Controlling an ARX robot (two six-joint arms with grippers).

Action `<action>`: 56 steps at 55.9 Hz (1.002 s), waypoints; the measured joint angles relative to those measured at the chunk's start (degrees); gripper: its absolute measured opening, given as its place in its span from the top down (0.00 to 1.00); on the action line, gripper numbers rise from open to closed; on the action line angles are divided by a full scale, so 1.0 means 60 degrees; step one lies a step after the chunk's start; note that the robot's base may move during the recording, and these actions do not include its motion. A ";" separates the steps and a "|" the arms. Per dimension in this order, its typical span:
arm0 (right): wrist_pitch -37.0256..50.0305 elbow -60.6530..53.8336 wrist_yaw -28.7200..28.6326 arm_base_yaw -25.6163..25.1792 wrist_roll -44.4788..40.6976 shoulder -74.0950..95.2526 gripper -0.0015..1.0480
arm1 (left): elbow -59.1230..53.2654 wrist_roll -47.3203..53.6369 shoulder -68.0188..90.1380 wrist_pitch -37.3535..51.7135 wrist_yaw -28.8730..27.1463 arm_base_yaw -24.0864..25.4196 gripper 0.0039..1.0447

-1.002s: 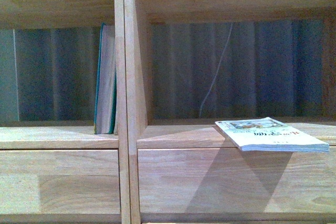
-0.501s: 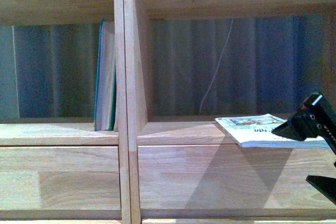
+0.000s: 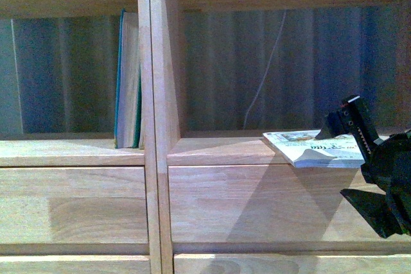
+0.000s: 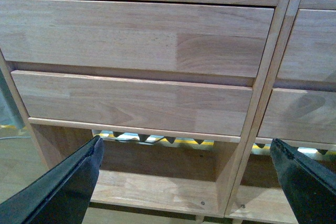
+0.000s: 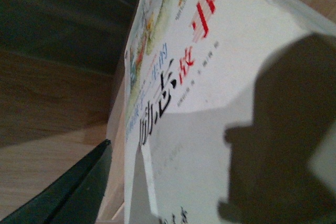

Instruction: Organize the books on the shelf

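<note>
On light-wood shelf (image 3: 212,155) ledge, thin pale paperback (image 3: 311,153) lies btwn wide-spread jaws of rt pincer (image 3: 335,158); left pincer (image 4: 186,145) gapes too.

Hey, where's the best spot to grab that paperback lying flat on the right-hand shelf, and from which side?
Probably the overhanging front edge of the paperback, approached from the front. It lies flat and juts out past the shelf lip, so one finger can go above the cover and one beneath.

My right gripper (image 3: 336,157) has come further in from the right, jaws spread above and below the paperback's (image 3: 302,147) overhanging end.
</note>
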 joint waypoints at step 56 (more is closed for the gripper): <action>0.0914 -0.0586 -0.1512 0.0131 0.0299 -0.2328 0.93 | 0.2721 -0.1279 0.4889 0.3340 0.5829 0.2135 0.06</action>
